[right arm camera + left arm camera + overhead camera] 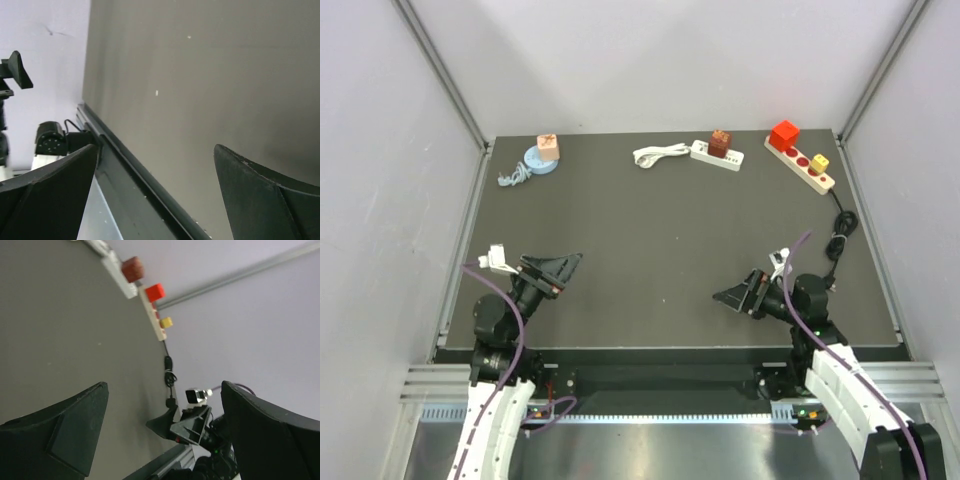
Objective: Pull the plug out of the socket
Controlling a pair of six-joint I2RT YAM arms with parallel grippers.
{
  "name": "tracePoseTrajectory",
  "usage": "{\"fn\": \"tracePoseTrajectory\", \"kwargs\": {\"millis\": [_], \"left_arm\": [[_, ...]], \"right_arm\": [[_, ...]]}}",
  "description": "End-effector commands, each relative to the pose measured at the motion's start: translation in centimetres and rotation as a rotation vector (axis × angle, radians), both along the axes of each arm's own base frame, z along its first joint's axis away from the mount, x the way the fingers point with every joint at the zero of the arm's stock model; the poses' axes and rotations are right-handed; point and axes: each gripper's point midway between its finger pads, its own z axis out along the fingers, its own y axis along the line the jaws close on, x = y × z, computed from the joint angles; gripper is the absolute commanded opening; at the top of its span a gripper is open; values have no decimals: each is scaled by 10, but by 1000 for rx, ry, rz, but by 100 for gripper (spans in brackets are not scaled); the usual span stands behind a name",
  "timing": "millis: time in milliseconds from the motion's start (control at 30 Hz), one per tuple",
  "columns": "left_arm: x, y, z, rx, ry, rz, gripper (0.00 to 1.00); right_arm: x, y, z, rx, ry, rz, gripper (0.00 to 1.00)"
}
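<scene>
Dark table point(650, 250), left gripper point(565, 272) raised and right gripper point(735, 295) low near the front edge, jaws spread wide, empty.
Far edge, well apart from both: beige power strip point(802, 165) with red plug point(784, 134) and yellow plug point(820, 162); white power strip point(717, 156) with brown plug point(720, 142); blue round socket point(539, 160) with pink plug point(548, 147).

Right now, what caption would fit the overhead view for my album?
Left gripper and right gripper hang open up front; brown plug sits in white socket strip at the back.
</scene>
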Motion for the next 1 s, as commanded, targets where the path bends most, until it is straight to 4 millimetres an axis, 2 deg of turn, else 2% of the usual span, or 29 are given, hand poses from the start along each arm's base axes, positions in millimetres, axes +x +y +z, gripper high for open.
{"fn": "tracePoseTrajectory", "kwargs": {"millis": [0, 33, 100, 167, 200, 300, 367, 400, 433, 467, 500, 533, 567, 600, 633, 700, 733, 767, 800, 833, 867, 900, 933, 967], "left_arm": [[10, 24, -33, 40, 229, 159, 98], [14, 25, -38, 48, 260, 164, 98], [18, 19, -32, 73, 223, 131, 98], [29, 18, -35, 85, 222, 128, 98], [37, 21, -26, 80, 177, 150, 98], [60, 32, -29, 116, 202, 232, 98], [81, 43, -30, 214, 238, 293, 98], [90, 50, -30, 245, 265, 332, 98], [102, 71, -56, 310, 386, 440, 98], [114, 78, -42, 326, 377, 480, 98], [122, 84, -41, 362, 379, 504, 98], [135, 91, -54, 442, 406, 512, 98], [151, 97, -32, 450, 356, 545, 98], [160, 100, -30, 461, 353, 554, 98], [172, 109, -39, 493, 377, 563, 97], [200, 117, -12, 493, 287, 594, 96], [213, 136, -24, 530, 316, 627, 93], [224, 145, -19, 540, 291, 653, 91], [241, 156, -25, 560, 311, 675, 89], [249, 175, -26, 577, 319, 712, 86], [258, 184, -28, 584, 318, 728, 84], [271, 191, -42, 592, 327, 720, 80], [280, 210, -37, 592, 315, 746, 77], [287, 216, -41, 588, 310, 743, 75]], "right_arm": [[12, -6, 5, -72, -53, -17, 100], [12, -6, 7, -75, -58, -9, 100], [13, -7, 7, -91, -56, -1, 100], [15, -8, 11, -115, -77, 4, 100], [14, -8, 11, -120, -72, 7, 100], [17, -12, 16, -162, -92, 3, 100], [19, -15, 16, -197, -108, -4, 100], [19, -16, 18, -207, -111, -4, 100], [19, -17, 20, -219, -112, -2, 100], [20, -18, 21, -234, -127, 2, 100], [20, -19, 23, -239, -134, 4, 100], [22, -19, 27, -242, -148, 0, 100], [21, -19, 29, -247, -160, 4, 100], [22, -20, 33, -248, -173, 2, 100], [22, -19, 34, -248, -180, 5, 100], [23, -19, 39, -247, -196, 4, 100], [22, -18, 42, -241, -204, 10, 100], [22, -18, 45, -236, -213, 11, 100], [22, -17, 49, -229, -221, 14, 100], [20, -15, 52, -221, -228, 23, 100], [20, -15, 54, -218, -235, 26, 100], [19, -14, 57, -214, -237, 29, 100], [18, -14, 59, -213, -241, 34, 100], [18, -14, 61, -216, -250, 35, 100]]}}
